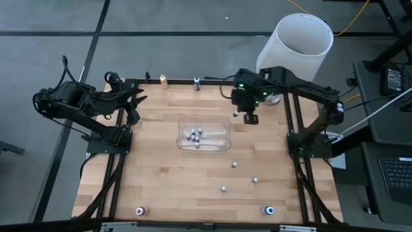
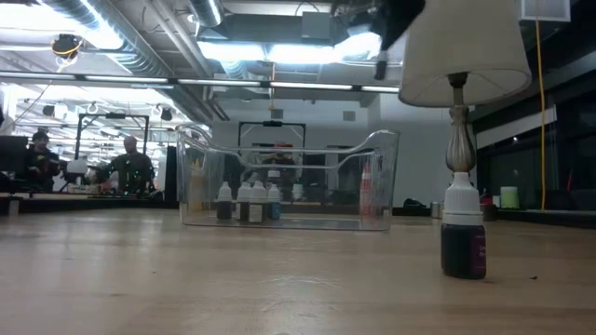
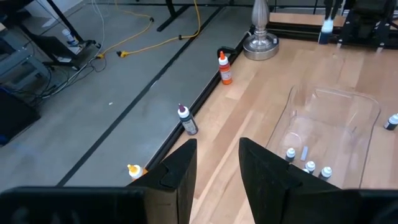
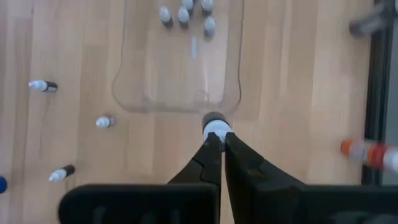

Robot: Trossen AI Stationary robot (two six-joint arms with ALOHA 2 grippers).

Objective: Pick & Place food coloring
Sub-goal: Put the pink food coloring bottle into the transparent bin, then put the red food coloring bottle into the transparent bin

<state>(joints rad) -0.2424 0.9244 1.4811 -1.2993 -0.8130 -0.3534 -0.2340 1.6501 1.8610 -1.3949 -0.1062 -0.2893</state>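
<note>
My right gripper (image 4: 216, 138) hangs high over the table, just off the right end of the clear tray (image 1: 225, 143), shut on one small food coloring bottle (image 4: 214, 124) with a pale cap and a dark body. Several bottles (image 1: 196, 135) stand upright inside the tray. Three more (image 1: 235, 164) lie or stand loose on the wood nearer the front, and two (image 1: 140, 211) stand at the front edge. A dark purple one (image 2: 463, 237) shows close up in the low view. My left gripper (image 3: 217, 168) waits open above the table's far left corner. My right gripper pinches the bottle at its pale cap (image 4: 215, 132) between the free ends of its two fingers, coming steeply from above. The dark body (image 4: 214, 117) hangs below the fingertips, lifted clear of the table and the tray.
A lamp with a white shade (image 1: 299, 42) stands at the far right corner, close behind my right arm. More bottles (image 3: 186, 120) stand along the far rail. The black frame rails (image 1: 293, 129) border the table left and right. People show in the room beyond (image 2: 130, 167).
</note>
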